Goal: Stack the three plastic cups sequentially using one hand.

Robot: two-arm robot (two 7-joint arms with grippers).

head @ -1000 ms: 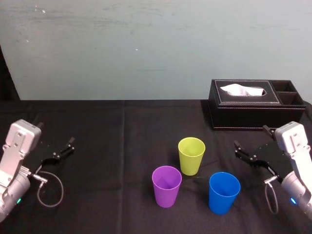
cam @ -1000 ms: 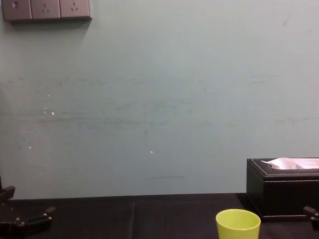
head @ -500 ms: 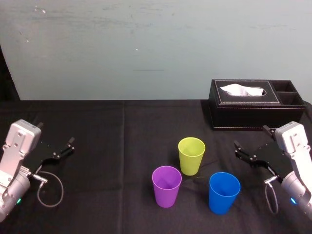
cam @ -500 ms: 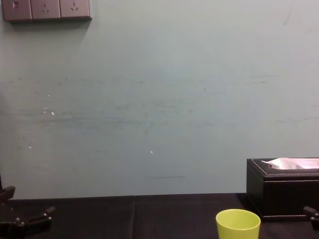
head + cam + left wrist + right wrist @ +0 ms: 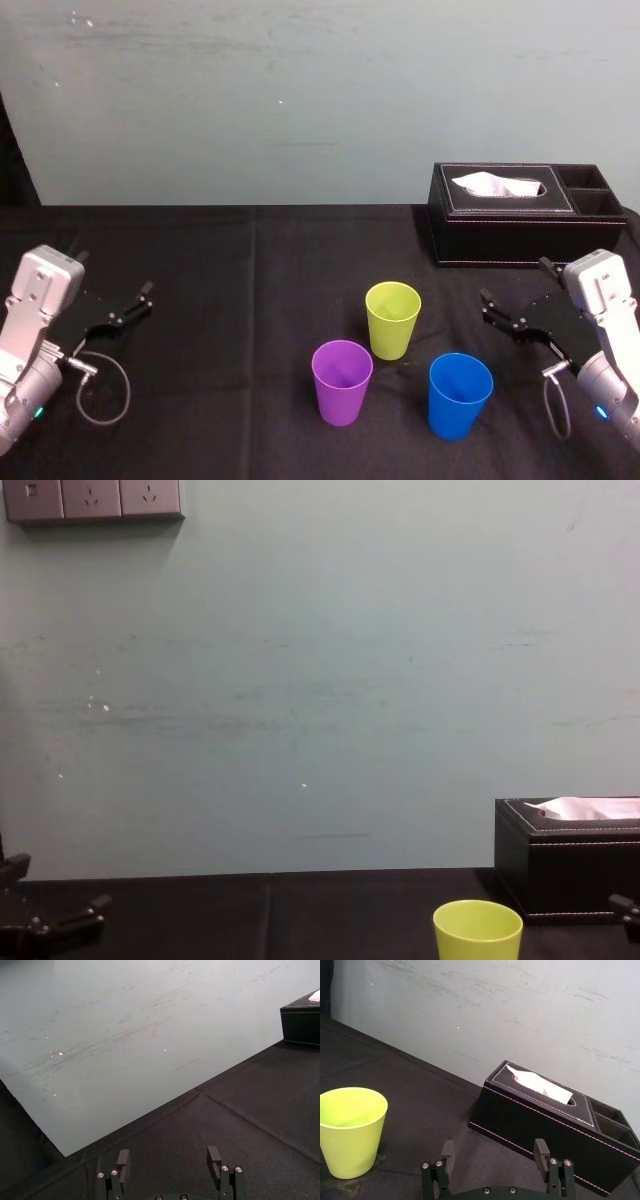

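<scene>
Three plastic cups stand upright on a black tablecloth [image 5: 220, 300], mouths up and narrow bases down, so each long axis is vertical. None is nested in another. The lime-yellow cup [image 5: 392, 318] sits farthest back. The purple cup [image 5: 342, 381] is nearer the robot and to its left, and the blue cup [image 5: 460, 394] is nearer and to its right. They stand close together but appear not to touch.

From the chest camera only the upper part of the lime-yellow cup [image 5: 477, 932] is seen, cut off by the bottom edge.

The left gripper [image 5: 115, 272] is held in the air at the table's left edge, well apart from the cups, angled forward and inward. Its fingers [image 5: 123, 1157] are spread wide with nothing between them.

The right gripper [image 5: 513, 280] mirrors it at the right edge, near the blue cup and just in front of a black tissue box [image 5: 520, 213] — its fingers [image 5: 541, 1147] are also wide apart and empty. The wrist camera on that arm shows the lime-yellow cup [image 5: 351, 1130] and the tissue box [image 5: 545, 1125], whose far end is cut off.
</scene>
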